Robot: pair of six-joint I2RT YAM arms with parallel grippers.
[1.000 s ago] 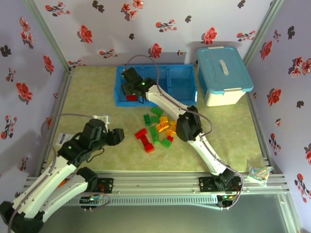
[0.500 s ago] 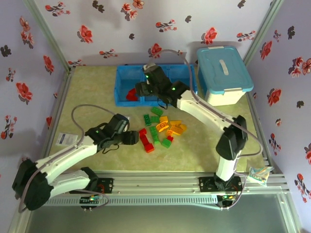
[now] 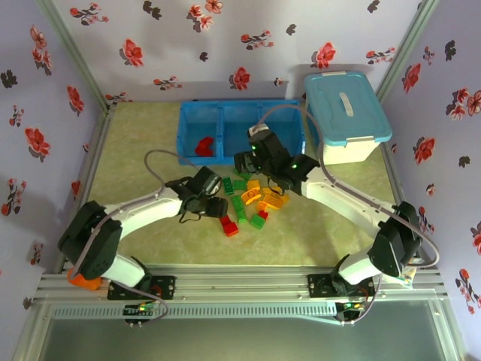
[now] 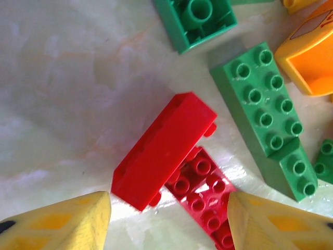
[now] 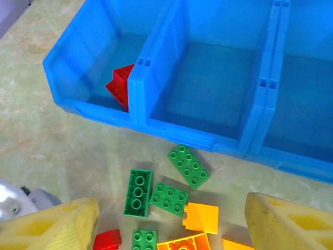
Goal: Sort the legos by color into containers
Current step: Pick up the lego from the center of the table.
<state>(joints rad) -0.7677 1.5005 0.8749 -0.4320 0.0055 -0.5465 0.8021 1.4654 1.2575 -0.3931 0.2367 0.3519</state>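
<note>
Likely light, stiff and slick-sided, the red brick (image 4: 164, 148) lies tilted at the near-left edge of the legos (image 3: 252, 199), between the parted, empty jaws of the left gripper (image 4: 167, 203); pinch its long flat sides, while the right gripper (image 5: 171, 219) hangs wide and empty near the tray (image 5: 136, 78).

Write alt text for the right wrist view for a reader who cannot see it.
A blue three-compartment tray holds two red bricks in its left compartment. Green bricks and orange bricks lie scattered on the table before it, with the open right hand above them.
</note>
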